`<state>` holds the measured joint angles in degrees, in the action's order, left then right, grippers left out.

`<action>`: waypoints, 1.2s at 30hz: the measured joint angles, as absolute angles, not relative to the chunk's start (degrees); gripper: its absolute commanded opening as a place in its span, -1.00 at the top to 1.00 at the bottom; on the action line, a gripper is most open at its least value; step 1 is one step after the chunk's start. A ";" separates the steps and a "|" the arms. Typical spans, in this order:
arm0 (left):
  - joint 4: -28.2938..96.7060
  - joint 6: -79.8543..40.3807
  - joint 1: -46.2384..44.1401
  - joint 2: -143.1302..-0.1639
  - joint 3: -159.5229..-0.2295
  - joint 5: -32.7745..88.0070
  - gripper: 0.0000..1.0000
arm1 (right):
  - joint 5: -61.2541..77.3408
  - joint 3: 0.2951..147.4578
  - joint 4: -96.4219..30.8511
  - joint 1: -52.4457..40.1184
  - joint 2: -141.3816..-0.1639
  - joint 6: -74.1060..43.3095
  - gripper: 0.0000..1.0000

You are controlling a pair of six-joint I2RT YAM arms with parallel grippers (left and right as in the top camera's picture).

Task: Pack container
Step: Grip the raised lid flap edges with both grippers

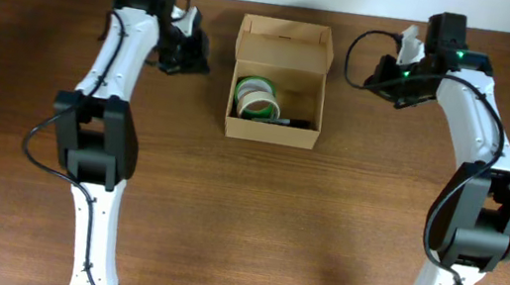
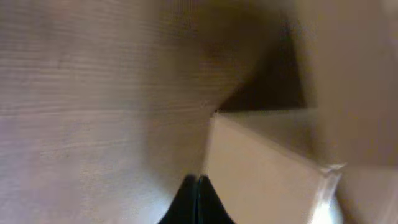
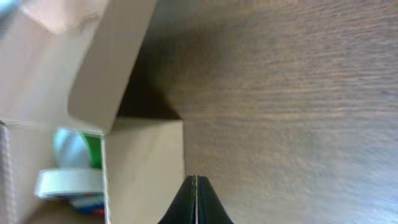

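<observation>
Black fingers (image 2: 186, 208) on the left gripper (image 2: 198, 188) are pressed flat together. There is only a hairline seam between them and nothing is held. Just ahead of the tips is a pale cardboard corner of the container (image 1: 272, 131), blurred at this range, with the wooden table (image 2: 93, 93) running off to one side.

It's the same on the right gripper (image 3: 196, 186): its dark fingers (image 3: 183, 210) are closed tight on each other, empty, and pointed at another corner of the box. From this wrist you look past the box wall into the inside. A green-edged tape roll (image 3: 87, 149) stands there, and a whitish tape roll (image 3: 67, 182) lies beside it. Something blue sits below them, too blurred to name. The flap lid (image 3: 112, 56) hangs open above them.

From overhead, the cardboard box sits at the far middle of the table with its lid folded back on the far side. The two rolls lie together in the left half. A slim dark object (image 1: 296, 123) rests along the near wall at the right, and I can't tell what it is. The left gripper hovers near the box's far left side and the right gripper near its far right side. Both are clear of the cardboard, and each arm stretches back to the near edge.
</observation>
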<state>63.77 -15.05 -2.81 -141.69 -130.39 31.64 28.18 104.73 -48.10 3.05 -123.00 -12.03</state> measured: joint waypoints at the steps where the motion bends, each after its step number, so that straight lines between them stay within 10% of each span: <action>1: 61.36 -16.75 -2.07 -141.69 -130.37 34.61 0.97 | 29.67 104.75 -47.18 3.55 -123.68 -13.45 0.92; 16: 33.95 -44.14 -0.58 -149.58 -130.28 60.82 0.97 | 45.01 104.77 -39.99 5.50 -130.89 -26.41 0.92; 36: 31.64 -53.32 -2.20 -152.53 -130.06 60.55 0.97 | 49.84 104.77 -38.74 5.15 -134.63 -28.53 0.93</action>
